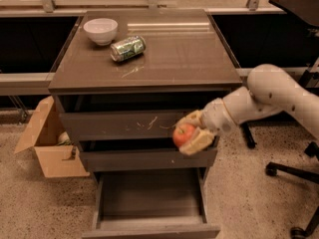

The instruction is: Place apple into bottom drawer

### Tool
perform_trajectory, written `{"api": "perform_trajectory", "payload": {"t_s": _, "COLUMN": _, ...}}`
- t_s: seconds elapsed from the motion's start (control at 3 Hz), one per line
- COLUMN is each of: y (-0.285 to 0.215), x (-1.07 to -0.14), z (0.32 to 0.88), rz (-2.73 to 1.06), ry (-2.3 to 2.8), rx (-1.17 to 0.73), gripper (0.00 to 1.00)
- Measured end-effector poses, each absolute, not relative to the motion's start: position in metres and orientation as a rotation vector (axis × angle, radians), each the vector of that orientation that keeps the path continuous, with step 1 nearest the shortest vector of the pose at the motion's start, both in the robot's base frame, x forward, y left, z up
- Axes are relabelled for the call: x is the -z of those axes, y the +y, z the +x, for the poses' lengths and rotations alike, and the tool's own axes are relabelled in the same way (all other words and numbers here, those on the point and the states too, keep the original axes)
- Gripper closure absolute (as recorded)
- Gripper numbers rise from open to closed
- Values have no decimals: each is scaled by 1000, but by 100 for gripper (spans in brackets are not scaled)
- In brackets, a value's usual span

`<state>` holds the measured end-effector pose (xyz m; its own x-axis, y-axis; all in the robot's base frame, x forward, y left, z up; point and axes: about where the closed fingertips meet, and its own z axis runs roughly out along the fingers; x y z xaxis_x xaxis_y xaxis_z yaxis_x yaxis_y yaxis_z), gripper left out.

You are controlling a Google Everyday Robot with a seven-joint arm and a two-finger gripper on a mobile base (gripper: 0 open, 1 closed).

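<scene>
The red-orange apple [184, 134] is held in my gripper [191, 133], which is shut on it in front of the cabinet, level with the gap between the scratched top drawer front and the middle drawer front. My white arm reaches in from the right. The bottom drawer [149, 195] is pulled open below, a wide shallow dark box with nothing visible inside. The apple hangs above the drawer's right rear part, well clear of it.
A white bowl [100, 30] and a green-and-silver can [127, 48] lying on its side sit on the cabinet top [189, 59]. An open cardboard box [47, 143] stands on the floor at left. Office chair legs [294, 176] are at right.
</scene>
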<state>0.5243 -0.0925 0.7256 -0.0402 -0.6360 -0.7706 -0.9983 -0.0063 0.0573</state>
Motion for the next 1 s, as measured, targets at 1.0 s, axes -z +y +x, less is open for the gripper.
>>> {"api": "perform_trajectory", "payload": {"t_s": 1.0, "y": -159, "x": -537, "z": 489, "rz": -1648, "ry": 1978, "rx": -892, "gripper": 100}}
